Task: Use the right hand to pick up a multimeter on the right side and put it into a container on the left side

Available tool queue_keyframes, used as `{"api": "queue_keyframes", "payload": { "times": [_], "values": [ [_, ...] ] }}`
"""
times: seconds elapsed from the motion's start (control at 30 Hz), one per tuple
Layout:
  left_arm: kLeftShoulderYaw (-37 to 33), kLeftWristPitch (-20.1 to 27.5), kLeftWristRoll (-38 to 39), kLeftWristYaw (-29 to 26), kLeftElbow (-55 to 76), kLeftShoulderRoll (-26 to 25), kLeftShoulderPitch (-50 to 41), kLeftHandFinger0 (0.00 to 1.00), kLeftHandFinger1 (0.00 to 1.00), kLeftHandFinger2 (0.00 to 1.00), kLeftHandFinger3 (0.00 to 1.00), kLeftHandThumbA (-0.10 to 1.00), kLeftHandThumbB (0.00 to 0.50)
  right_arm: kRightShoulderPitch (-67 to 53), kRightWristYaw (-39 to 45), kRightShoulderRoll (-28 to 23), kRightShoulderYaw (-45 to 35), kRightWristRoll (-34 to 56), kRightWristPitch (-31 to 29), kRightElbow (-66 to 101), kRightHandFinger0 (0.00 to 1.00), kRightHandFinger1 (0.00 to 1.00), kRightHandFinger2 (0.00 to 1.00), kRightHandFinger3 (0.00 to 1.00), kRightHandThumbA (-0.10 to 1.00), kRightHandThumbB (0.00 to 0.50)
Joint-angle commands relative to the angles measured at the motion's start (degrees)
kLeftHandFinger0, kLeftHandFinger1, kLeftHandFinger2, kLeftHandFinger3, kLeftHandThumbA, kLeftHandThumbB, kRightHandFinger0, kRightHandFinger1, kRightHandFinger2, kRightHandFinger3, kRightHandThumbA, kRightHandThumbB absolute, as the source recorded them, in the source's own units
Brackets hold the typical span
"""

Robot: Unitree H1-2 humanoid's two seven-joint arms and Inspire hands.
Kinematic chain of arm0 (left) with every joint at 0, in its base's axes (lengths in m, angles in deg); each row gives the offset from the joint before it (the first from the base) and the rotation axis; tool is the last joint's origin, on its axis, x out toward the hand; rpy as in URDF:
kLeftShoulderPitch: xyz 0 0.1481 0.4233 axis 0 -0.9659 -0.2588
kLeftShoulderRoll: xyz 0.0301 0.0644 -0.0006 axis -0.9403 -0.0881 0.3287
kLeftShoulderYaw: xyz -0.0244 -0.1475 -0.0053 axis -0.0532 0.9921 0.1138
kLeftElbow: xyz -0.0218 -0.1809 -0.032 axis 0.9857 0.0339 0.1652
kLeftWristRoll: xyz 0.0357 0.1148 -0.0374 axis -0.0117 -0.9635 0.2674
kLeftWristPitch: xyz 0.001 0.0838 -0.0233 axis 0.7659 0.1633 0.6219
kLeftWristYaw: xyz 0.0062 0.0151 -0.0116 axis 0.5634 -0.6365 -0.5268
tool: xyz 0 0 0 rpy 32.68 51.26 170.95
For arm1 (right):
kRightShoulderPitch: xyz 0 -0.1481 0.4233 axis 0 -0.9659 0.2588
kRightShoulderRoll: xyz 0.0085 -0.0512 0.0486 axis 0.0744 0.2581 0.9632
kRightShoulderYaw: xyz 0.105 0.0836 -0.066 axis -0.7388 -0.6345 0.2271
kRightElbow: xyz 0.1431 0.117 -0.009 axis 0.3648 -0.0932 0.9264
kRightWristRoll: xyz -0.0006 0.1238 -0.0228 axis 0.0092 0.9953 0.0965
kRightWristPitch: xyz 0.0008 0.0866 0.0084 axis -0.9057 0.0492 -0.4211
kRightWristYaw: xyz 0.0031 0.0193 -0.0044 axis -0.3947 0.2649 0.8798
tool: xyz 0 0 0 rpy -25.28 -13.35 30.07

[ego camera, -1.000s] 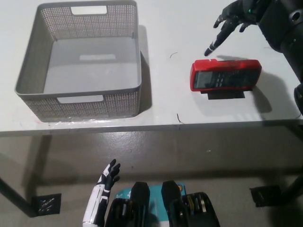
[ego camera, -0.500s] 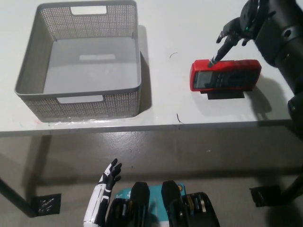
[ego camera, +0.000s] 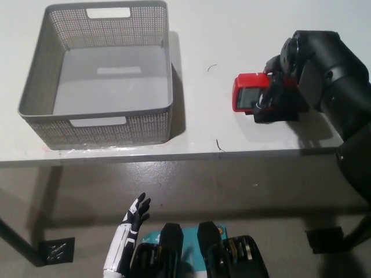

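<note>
Covering most of the red multimeter (ego camera: 250,95) on the right of the desk (ego camera: 203,35), the black right hand (ego camera: 278,87) curls its fingers over the casing; whether the grip is closed cannot be told. Multimeter looks rigid, moderately heavy, rubbery-edged: best clasped across its long sides. Container (ego camera: 98,75) sits far left, empty; white left hand (ego camera: 133,217) hangs below the desk, spread.

A red multimeter (ego camera: 250,95) with a grey display stands on its long side at the upper right of the frame, its right part hidden. At the upper left stands a grey perforated container (ego camera: 98,119), rectangular, upright, with handle cut-outs and nothing inside, well apart from the multimeter.
</note>
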Motion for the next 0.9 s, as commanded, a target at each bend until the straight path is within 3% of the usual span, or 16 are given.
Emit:
{"api": "queue_keyframes", "payload": {
  "times": [0.0,0.1,0.13,0.17,0.23,0.27,0.3,0.37,0.6,0.63,0.67,0.7,0.73,0.8,0.83,0.87],
  "values": [
    [-0.60,2.35,-0.74,-0.19,1.85,-0.05,-0.01,1.00,1.00,1.00,1.00,1.00,0.487,-3.67,-1.18,2.26,1.49,-2.56,-1.98,-1.10,1.00,1.00,1.00,1.00,0.81,0.500],
    [-1.00,2.35,0.15,-0.01,1.64,-0.02,0.41,1.00,1.00,1.00,1.00,1.00,0.479,-6.50,-8.45,2.52,0.68,-2.36,-1.04,-1.07,1.00,1.00,1.00,1.00,0.58,0.500],
    [-1.12,2.35,0.26,0.01,1.74,0.01,0.37,1.00,1.00,1.00,1.00,1.00,0.475,-7.27,-10.84,2.44,-0.21,-1.69,-0.92,-1.03,1.00,1.00,1.00,1.00,0.43,0.500],
    [-1.20,2.35,0.31,0.03,1.87,-0.06,0.38,1.00,1.00,1.00,1.00,1.00,0.474,-7.93,-12.67,2.36,-1.23,-0.87,-0.93,-1.02,1.00,1.00,1.00,1.00,0.41,0.500],
    [-1.20,2.35,0.35,-0.02,1.71,-0.30,1.02,1.00,1.00,1.00,1.00,1.00,0.477,-9.91,-18.98,2.20,-3.29,0.34,-0.45,-1.06,0.66,0.79,0.98,1.00,0.20,0.451],
    [-1.07,2.35,0.33,-0.08,1.66,-0.40,1.21,1.00,1.00,1.00,1.00,1.00,0.483,-10.76,-22.02,2.01,-2.88,-0.51,-1.62,-0.94,0.67,0.84,1.00,1.00,0.10,0.379],
    [-0.97,2.35,0.20,-0.15,1.59,-0.54,1.48,1.00,1.00,1.00,1.00,1.00,0.486,-11.47,-25.25,1.69,-2.07,-1.80,-2.89,-0.80,0.52,0.67,0.82,0.91,-0.07,0.218],
    [-0.79,2.35,0.14,0.07,1.19,-0.91,2.17,1.00,1.00,1.00,1.00,1.00,0.496,-13.01,-31.13,0.60,-1.19,-3.15,-4.87,-0.58,0.35,0.49,0.61,0.74,-0.10,0.167],
    [-1.09,2.35,-0.73,-0.55,0.19,-1.06,2.62,1.00,1.00,1.00,1.00,1.00,0.471,-14.43,-31.95,-1.61,-9.75,3.66,-5.88,-0.73,0.17,0.39,0.46,0.49,-0.10,0.151],
    [-1.09,2.35,-0.70,-0.55,0.06,-1.01,2.57,1.00,1.00,1.00,1.00,1.00,0.473,-14.62,-31.82,-1.82,-12.54,5.44,-6.07,-0.73,0.03,0.27,0.39,0.44,-0.10,0.148],
    [-1.15,2.35,-0.65,-0.61,-0.10,-1.00,2.50,1.00,1.00,1.00,1.00,1.00,0.471,-14.93,-31.48,-2.19,-16.07,8.19,-6.55,-0.68,0.00,0.22,0.46,0.44,-0.10,0.120],
    [-1.18,2.35,-0.56,-0.58,-0.06,-0.99,2.44,1.00,1.00,1.00,1.00,1.00,0.469,-14.99,-31.25,-2.28,-18.87,10.16,-5.53,-0.74,0.03,0.33,0.69,0.62,-0.10,0.121],
    [-1.17,2.35,-0.57,-0.59,-0.04,-0.98,2.40,1.00,1.00,1.00,1.00,1.00,0.468,-14.95,-30.91,-2.39,-23.44,13.51,-3.38,-0.86,0.01,0.34,0.75,0.68,-0.10,0.135],
    [-1.18,2.35,-0.62,-0.60,0.02,-1.16,2.29,1.00,1.00,1.00,1.00,1.00,0.466,-15.19,-30.32,-2.55,-31.99,19.45,-1.42,-0.97,0.01,0.43,0.88,0.65,-0.10,0.159],
    [-1.14,2.35,-0.53,-0.51,0.05,-1.19,2.25,1.00,1.00,1.00,1.00,1.00,0.465,-15.27,-29.93,-2.72,-37.44,23.73,-0.44,-0.96,0.05,0.50,0.99,0.86,-0.10,0.152],
    [-1.08,2.35,-0.39,-0.52,-0.04,-1.14,2.39,1.00,1.00,1.00,1.00,1.00,0.464,-15.20,-29.36,-2.86,-40.32,25.55,0.05,-0.98,0.06,0.52,1.00,0.89,-0.10,0.146]
  ]
}}
